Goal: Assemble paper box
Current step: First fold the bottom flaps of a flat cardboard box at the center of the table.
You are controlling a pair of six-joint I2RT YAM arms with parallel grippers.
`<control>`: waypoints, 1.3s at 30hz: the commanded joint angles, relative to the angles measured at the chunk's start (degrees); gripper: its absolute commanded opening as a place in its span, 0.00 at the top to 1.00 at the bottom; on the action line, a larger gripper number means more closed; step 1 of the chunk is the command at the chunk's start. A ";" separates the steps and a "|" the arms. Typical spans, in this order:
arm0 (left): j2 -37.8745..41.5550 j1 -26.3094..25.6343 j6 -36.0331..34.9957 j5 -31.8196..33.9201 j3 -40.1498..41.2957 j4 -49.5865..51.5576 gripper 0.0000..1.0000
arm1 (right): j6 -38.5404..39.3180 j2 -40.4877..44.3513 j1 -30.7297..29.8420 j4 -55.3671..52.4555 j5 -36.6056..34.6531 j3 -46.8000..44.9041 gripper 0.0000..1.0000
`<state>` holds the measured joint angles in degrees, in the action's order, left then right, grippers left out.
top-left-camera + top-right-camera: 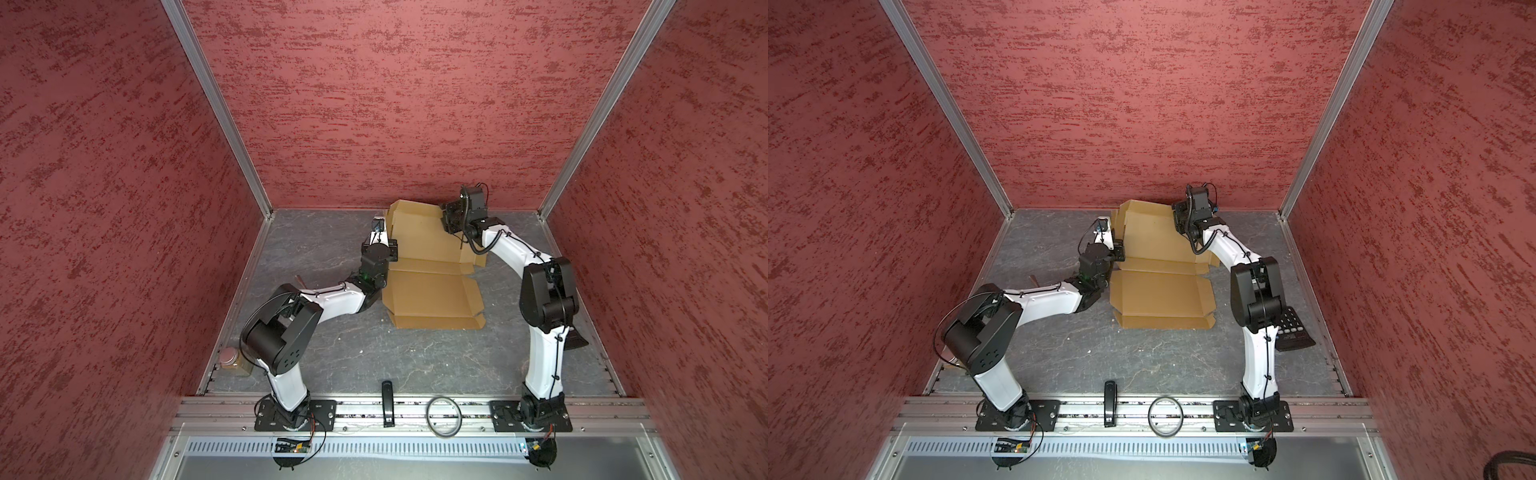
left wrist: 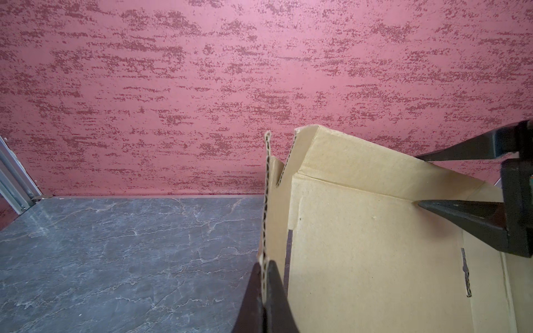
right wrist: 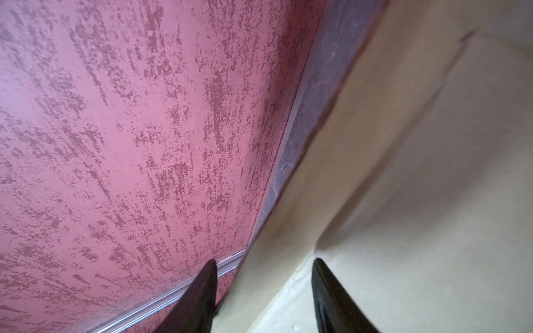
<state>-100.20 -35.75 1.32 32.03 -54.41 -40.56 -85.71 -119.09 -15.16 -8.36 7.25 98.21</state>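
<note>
Marbled table (image 1: 332,365) within red walls (image 1: 395,104). On it the paper box (image 1: 432,291), left fingers (image 2: 277,302) clamping its side flap, right fingers (image 3: 331,297) parted astride its rear flap.

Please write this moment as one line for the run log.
left gripper: shut on box flap | right gripper: open around far flap | box: not yet assembled

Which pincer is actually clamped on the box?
The left pincer: shut on the paper box at its raised side flap. The right pincer has tips apart, astride another flap.
</note>
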 commanded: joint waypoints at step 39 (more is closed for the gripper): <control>-2.99 0.72 4.33 2.08 -2.10 1.16 0.77 | -5.04 4.45 0.22 12.39 -3.12 -11.57 0.88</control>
<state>-103.09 -35.35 4.43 33.54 -55.83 -39.88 -86.70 -117.82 -15.16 -0.12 7.16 87.77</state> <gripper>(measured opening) 0.221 0.123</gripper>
